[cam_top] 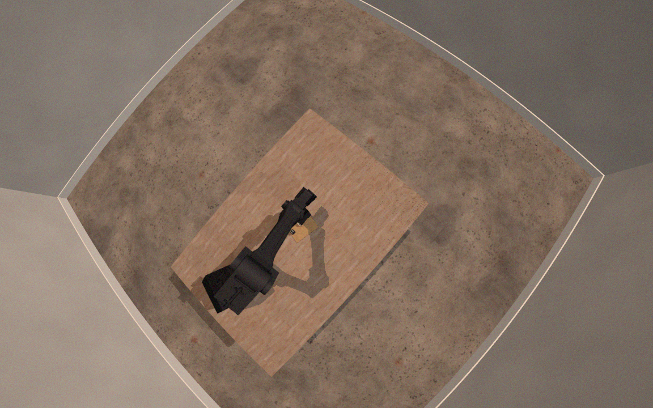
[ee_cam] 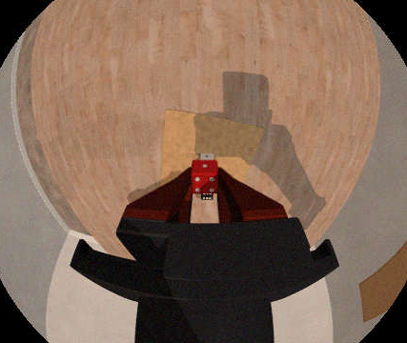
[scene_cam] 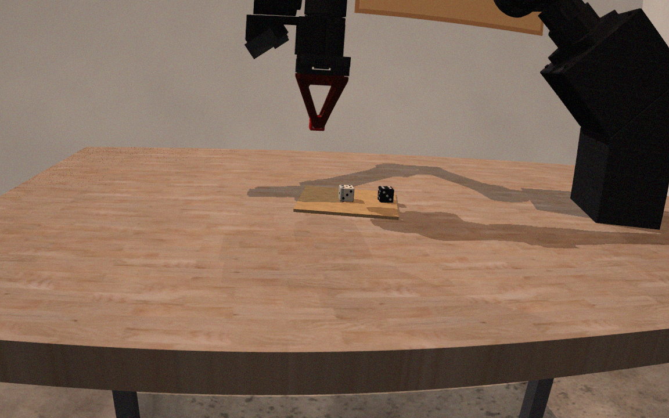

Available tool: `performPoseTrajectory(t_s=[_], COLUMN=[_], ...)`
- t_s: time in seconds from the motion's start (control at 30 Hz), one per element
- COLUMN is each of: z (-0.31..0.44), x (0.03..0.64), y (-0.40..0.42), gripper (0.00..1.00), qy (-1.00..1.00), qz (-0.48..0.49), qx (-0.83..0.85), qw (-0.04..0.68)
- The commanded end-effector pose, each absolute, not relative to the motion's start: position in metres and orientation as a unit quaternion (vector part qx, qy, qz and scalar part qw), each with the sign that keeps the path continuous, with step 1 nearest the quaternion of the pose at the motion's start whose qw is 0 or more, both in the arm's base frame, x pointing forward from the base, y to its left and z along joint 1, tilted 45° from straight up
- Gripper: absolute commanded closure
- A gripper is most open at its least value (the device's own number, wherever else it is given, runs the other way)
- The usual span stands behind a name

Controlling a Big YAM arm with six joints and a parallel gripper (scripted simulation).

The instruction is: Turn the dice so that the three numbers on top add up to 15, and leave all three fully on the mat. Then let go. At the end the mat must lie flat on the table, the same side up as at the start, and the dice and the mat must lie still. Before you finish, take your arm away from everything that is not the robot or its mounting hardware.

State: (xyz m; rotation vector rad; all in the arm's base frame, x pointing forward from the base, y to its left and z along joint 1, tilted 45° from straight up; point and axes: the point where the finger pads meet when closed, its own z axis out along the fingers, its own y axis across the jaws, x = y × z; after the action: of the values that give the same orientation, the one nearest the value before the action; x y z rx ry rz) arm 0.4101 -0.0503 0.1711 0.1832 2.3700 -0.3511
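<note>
Half hid white die (cam_top: 298, 224) (scene_cam: 346, 194) (ee_cam: 207, 156) and black die (cam_top: 292, 232) (scene_cam: 385, 194) (ee_cam: 207, 196) on mat (cam_top: 300, 233) (scene_cam: 321, 206) (ee_cam: 177, 138) from wrist view, pinched red die (ee_cam: 205, 176) in gripper (scene_cam: 316, 125) (ee_cam: 204, 173) overhead, and had open table (cam_top: 344, 172) (scene_cam: 222, 259) (ee_cam: 117, 71) beyond mat's edges.

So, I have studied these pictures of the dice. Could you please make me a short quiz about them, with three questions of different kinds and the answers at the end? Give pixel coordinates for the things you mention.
1. Multiple choice. What does the end effector (scene_cam: 316, 126) (ee_cam: 204, 173) hold? a) nothing b) the red die (ee_cam: 205, 176) c) a blue die
2. True or false. In the exterior view, the white die (cam_top: 298, 224) (scene_cam: 346, 193) (ee_cam: 207, 156) and the black die (cam_top: 292, 231) (scene_cam: 385, 194) (ee_cam: 207, 196) touch each other.
3. Fill in the gap. Both of those dice stand on the ____.

Key: 1 b; 2 false; 3 mat (cam_top: 300, 234) (scene_cam: 321, 206) (ee_cam: 174, 143).
</note>
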Motion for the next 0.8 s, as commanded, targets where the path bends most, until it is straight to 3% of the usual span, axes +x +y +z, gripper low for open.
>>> performPoseTrajectory(t_s=[0.0,0.77], z=[0.174,0.150], x=[0.414,0.449], y=[-0.052,-0.069], gripper=[0.85,0.85], qy=[0.921,0.916], qz=[-0.143,-0.143], qx=[0.058,0.062], qw=[0.357,0.370])
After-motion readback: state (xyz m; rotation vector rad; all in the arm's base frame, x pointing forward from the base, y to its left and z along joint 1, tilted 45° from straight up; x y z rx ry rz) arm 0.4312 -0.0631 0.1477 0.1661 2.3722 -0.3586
